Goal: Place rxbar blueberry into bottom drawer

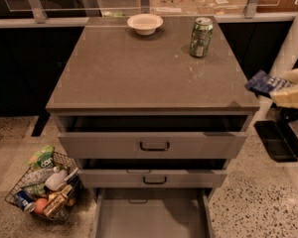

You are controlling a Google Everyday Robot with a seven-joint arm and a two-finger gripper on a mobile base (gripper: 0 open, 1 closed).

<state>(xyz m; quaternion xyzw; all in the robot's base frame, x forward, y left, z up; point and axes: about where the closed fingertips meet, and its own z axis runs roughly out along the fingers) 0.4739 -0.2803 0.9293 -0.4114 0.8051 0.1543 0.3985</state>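
Observation:
The rxbar blueberry [262, 82], a dark navy-blue wrapper with pale lettering, hangs in the air just off the cabinet's right edge, somewhat higher than the countertop. My gripper [278, 87], with pale beige fingers, reaches in from the right border of the camera view and is shut on the bar's right end. The bottom drawer [151, 217] is pulled out at the foot of the cabinet and shows a plain grey floor with nothing on it. It lies well below and to the left of the gripper.
A green soda can [201, 37] and a white bowl [145, 23] stand at the back of the grey countertop [139, 73]. The two upper drawers [154, 145] stand slightly open. A wire basket of snacks [43, 187] sits on the floor at left, a black tray [276, 140] at right.

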